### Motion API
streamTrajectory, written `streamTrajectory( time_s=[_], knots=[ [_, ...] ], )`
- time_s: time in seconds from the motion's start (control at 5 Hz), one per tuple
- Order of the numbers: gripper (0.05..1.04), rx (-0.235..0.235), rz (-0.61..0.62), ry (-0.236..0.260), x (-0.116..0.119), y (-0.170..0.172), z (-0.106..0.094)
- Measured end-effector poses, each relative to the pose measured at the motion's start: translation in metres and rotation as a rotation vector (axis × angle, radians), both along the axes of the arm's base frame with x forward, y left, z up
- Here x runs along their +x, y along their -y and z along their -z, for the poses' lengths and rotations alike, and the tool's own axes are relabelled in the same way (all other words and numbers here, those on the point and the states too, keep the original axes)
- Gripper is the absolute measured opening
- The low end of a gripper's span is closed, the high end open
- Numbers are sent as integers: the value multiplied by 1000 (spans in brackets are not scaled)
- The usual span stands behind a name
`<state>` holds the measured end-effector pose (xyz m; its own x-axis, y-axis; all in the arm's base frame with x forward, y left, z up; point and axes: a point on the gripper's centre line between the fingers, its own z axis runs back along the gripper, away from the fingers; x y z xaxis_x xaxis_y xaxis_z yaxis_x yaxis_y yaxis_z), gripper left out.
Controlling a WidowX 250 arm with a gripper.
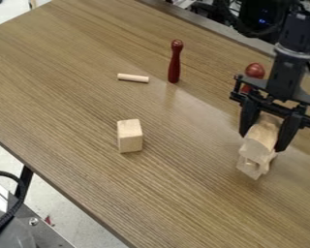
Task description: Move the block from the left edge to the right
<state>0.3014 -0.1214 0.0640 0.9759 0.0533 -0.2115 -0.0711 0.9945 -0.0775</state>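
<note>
A brown wooden table (60,82) fills the room's middle; at the frame's right, the gripper (263,141) stands part-open, its fingers gripping a carved block (256,151); a plain block (130,136) stands left of centre.

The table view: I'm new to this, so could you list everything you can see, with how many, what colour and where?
Table: one, brown wood-grain, across the view
Plain block: one, pale wood, left of centre
Peg: one, pale, lying beyond the plain block
Pin: one, dark red, upright, beside the peg
Round-topped piece: one, dark red, behind the gripper
Notched block: one, pale wood, in the gripper
Cable: one, black, lower left
Robot arm: one, black, upper right
Gripper: one, black, right side
</note>
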Motion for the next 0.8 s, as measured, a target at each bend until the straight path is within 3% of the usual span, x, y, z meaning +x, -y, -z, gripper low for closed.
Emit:
streamTrajectory(
  time_s=[0.2,0.4,0.6,0.8],
  knots=[
    [922,77,-42,-4,0,-5,-3],
    [1001,118,-81,-16,-1,-10,-4],
    [999,144,-117,-20,-4,-14,-12],
    [999,138,-162,48,-9,-18,-50]
  ],
)
